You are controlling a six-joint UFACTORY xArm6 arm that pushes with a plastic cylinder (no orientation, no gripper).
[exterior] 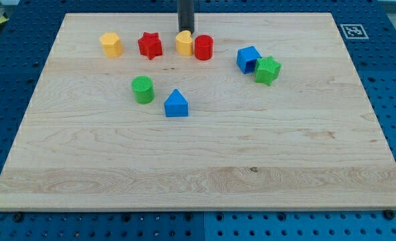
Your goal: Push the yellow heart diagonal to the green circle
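Yellow heart (183, 43), green circle (143, 89), red star (150, 45), blue triangle (176, 104), pale wooden board (205, 167), dark rod.

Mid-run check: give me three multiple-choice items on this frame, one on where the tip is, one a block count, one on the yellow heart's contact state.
1. Where is my tip?
A. at the top edge of the yellow heart
B. beside the green circle
C. over the blue triangle

2. How many blocks are on the board?
A. six
B. eight
C. ten

3. The yellow heart is
A. stacked on another block
B. alone, far from all blocks
C. right against the red cylinder

Answers: 1 A, the rod ends just above the heart. 2 B, two each of yellow, red, blue and green. 3 C, no gap shows between them.
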